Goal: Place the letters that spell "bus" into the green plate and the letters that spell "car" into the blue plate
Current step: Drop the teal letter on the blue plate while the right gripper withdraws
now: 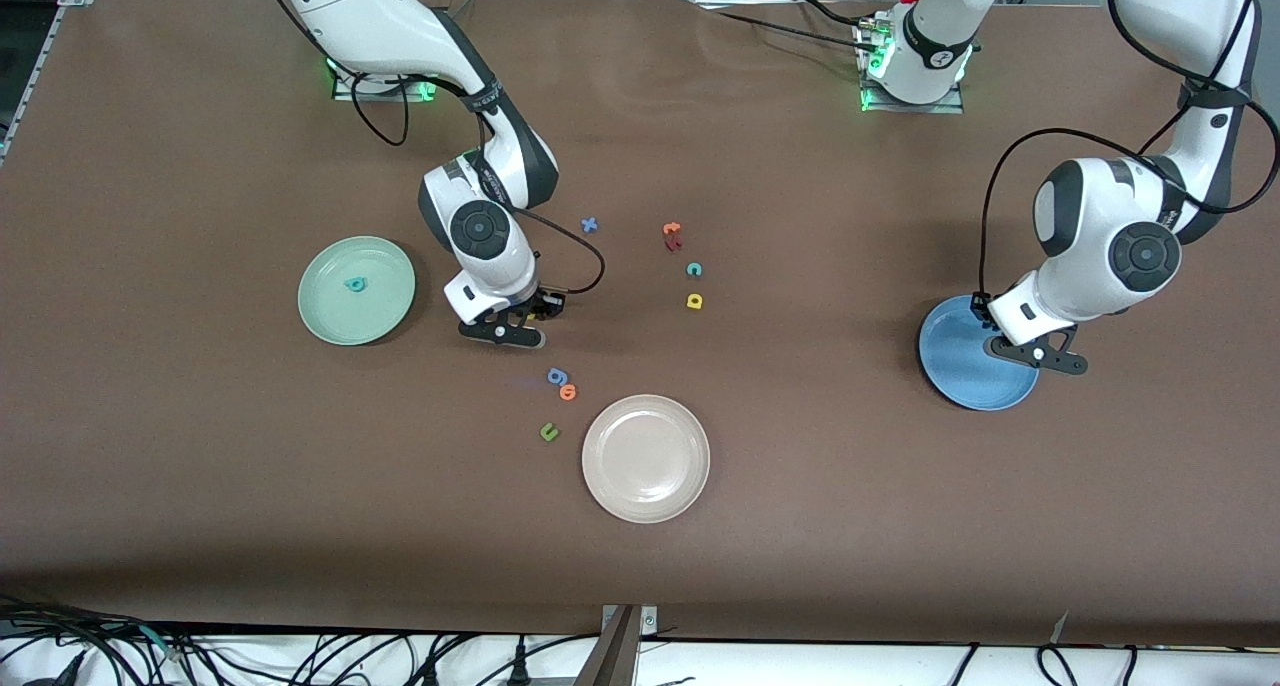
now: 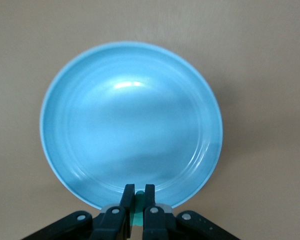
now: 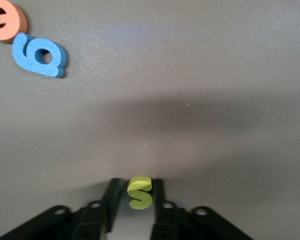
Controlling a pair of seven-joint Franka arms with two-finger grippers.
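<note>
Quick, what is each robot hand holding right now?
Left end effector: shut on a small teal foam letter.
Right end effector: closing on the yellow foam letter s.

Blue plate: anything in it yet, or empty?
Empty. The left wrist view shows the blue plate bare; the left claw, shut on a teal letter, is over its rim.

Right gripper [image 3: 132, 200] low above the table, fingers closing on a yellow s [image 3: 139, 192], forearm sloping toward 5 o'clock in the front view. Left gripper [image 2: 138, 197] pinching a teal letter [image 2: 138, 216], arm bent, wrist toward 7 o'clock.
</note>
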